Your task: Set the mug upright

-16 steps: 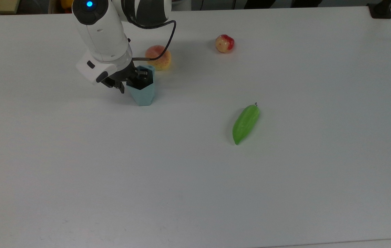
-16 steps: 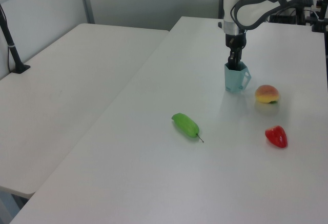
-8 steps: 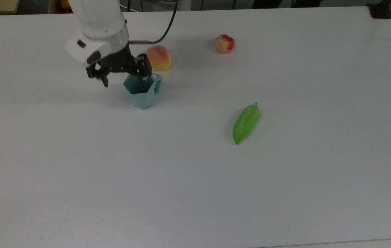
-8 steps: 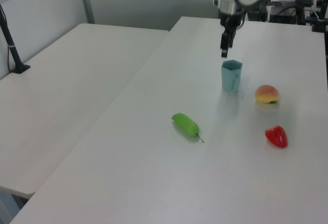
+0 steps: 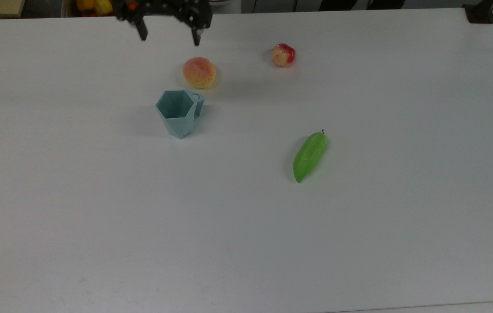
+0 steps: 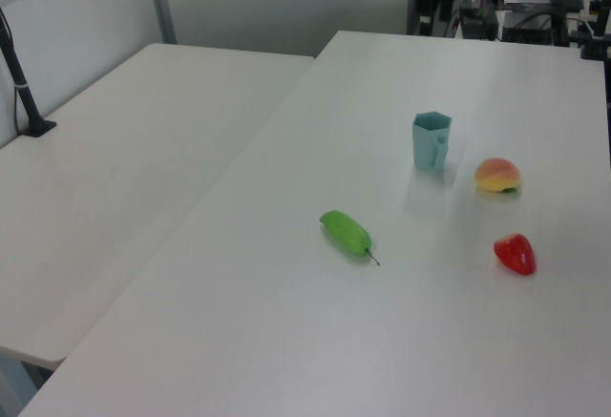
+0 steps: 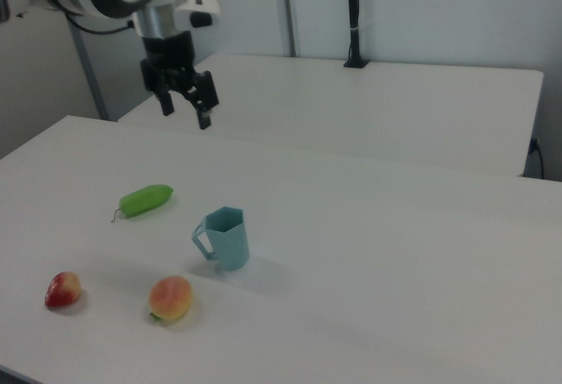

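1. The white counter (image 5: 359, 239) holds all the things.
2. The tool (image 7: 184, 103) hangs high above the counter, its fingers wide apart, holding nothing.
3. The green pepper (image 5: 310, 156) lies well apart from the rest.
4. The mug (image 5: 180, 114) stands upright, near the peach (image 5: 199, 72).
5. The small red fruit (image 5: 283, 54) sits further off.

A pale teal mug (image 5: 180, 112), an orange-yellow peach (image 5: 199, 72), a red-and-yellow apple (image 5: 283, 55) and a bright green pepper (image 5: 310, 156) sit on the white tabletop (image 5: 359, 226).
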